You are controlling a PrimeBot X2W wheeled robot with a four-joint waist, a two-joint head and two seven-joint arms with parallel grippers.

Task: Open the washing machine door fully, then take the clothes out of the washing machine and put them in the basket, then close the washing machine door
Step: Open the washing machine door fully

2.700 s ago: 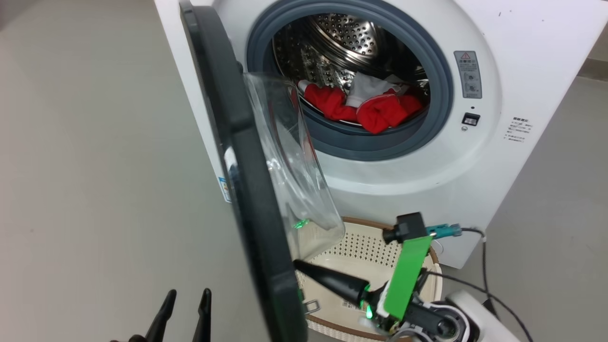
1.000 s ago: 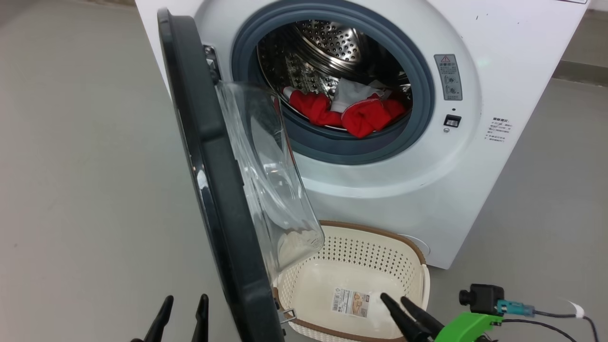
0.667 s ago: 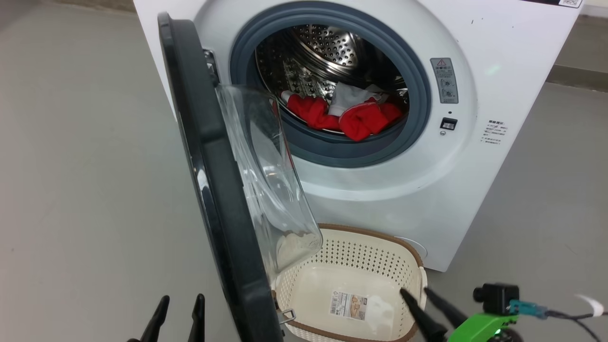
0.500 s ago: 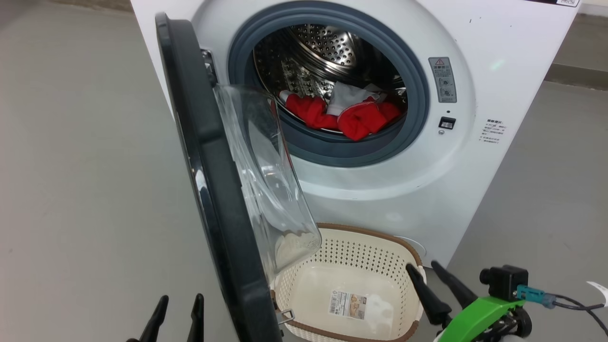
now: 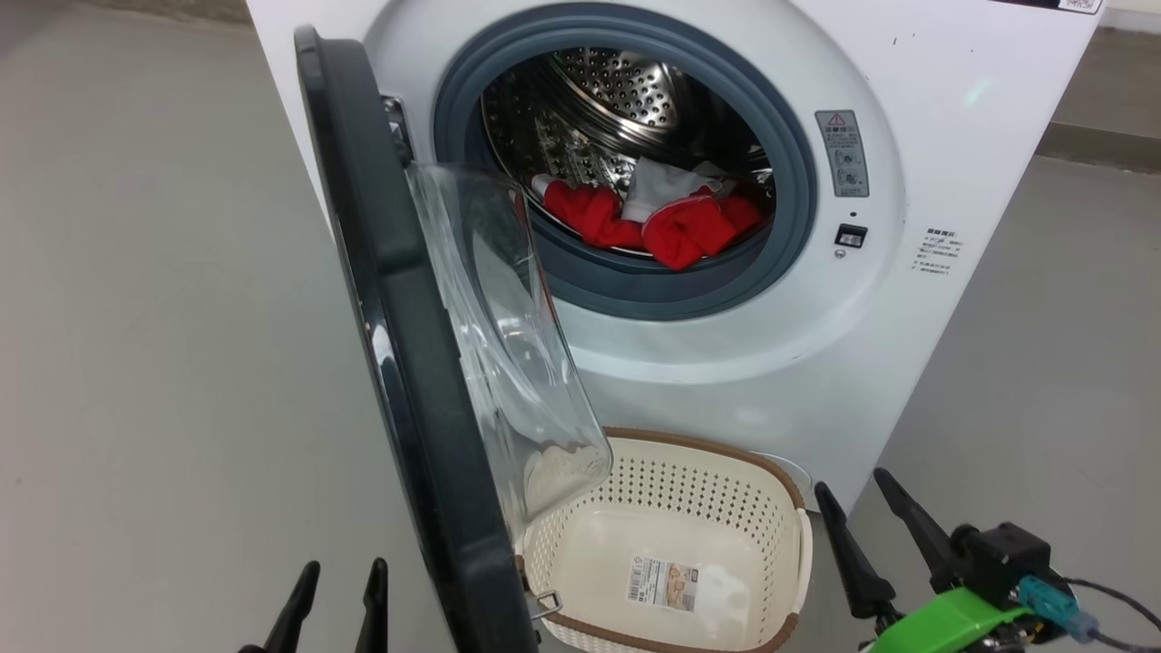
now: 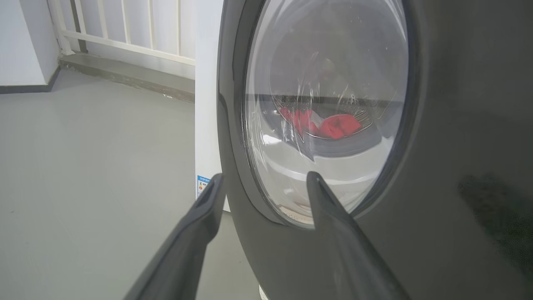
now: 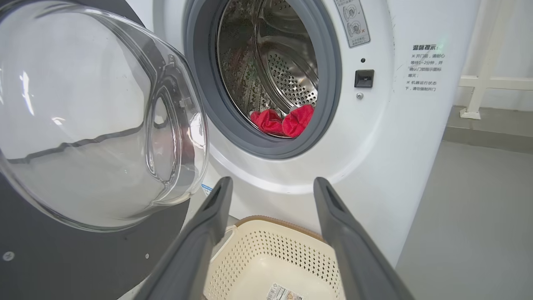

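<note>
At the far left of the head view lies bare grey floor (image 5: 136,317). At the lower left edge, my left pincer (image 5: 343,570) points up the frame. Its two dark fingers are a modest gap apart with nothing between them, and it sits just left of the washing machine door (image 5: 408,363) without touching it. In the left wrist view the door's outer face looms close. One finger shows against the floor beside the black rim and the other in front of the glass window. The door stands swung out edge-on to the head camera, running from upper left to the bottom centre, with its clear bowl bulging to the right. Right of it is the washing machine (image 5: 726,363), its grey ring and steel drum exposed in the upper centre. The clothes (image 5: 680,231) lie in a red heap with a pale grey piece at the drum's front lip. Below, at lower centre, the basket (image 5: 707,444) sits on the floor against the machine's foot, partly under the door's glass. It holds nothing but the paper label on its bottom. At the lower right my right pincer (image 5: 851,482) rises from its green bracket, tilted slightly left. Its fingers are spread wide and grip nothing, just right of the basket's rim and clear of it. The right wrist view frames the basket's far rim and the machine's front between them.
</note>
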